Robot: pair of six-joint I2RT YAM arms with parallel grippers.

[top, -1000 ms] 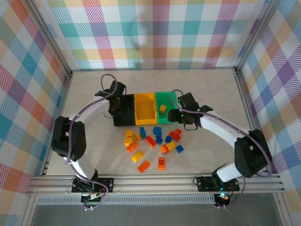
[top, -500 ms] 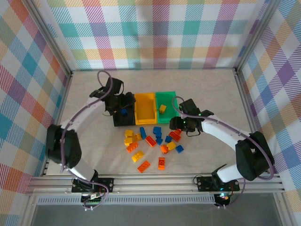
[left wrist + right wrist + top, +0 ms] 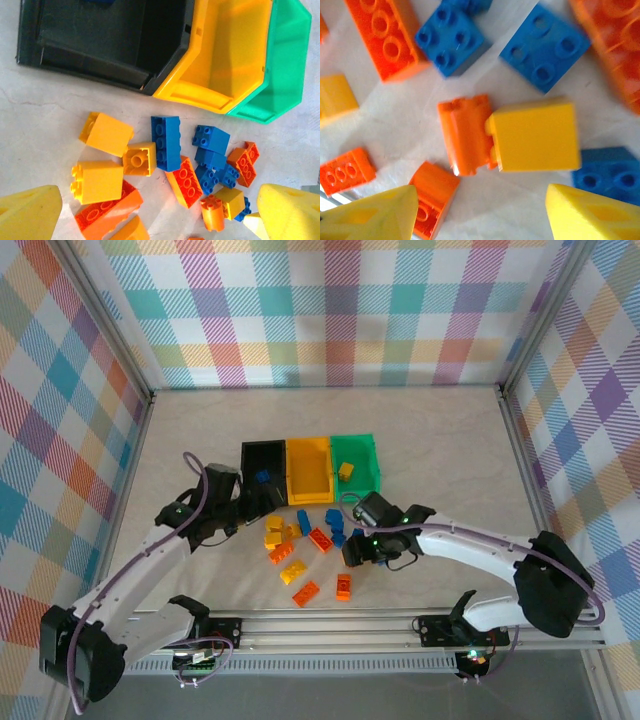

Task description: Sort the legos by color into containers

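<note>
The legos [image 3: 318,542] lie scattered in blue, orange-red and yellow just in front of the containers: a black bin [image 3: 250,490], a yellow bin [image 3: 309,472] and a green bin [image 3: 362,462]. A blue brick [image 3: 262,477] sits in the black bin and a yellow brick [image 3: 345,471] in the green bin. My left gripper [image 3: 248,515] hovers open at the pile's left edge; its wrist view shows its yellow fingertips [image 3: 30,212] wide apart over the bricks. My right gripper [image 3: 480,217] is open just above an orange brick [image 3: 465,132] touching a yellow brick [image 3: 535,135].
The bins stand joined in a row mid-table, with the brick pile between them and the arm bases. Aluminium frame rails [image 3: 330,625] run along the near edge, and checked walls close the back and sides. Bare table stretches left, right and behind the bins.
My left gripper left the black bin, leaving a blue brick inside, and drew back toward the pile's left side. My right gripper came from the green bin down over the pile.
</note>
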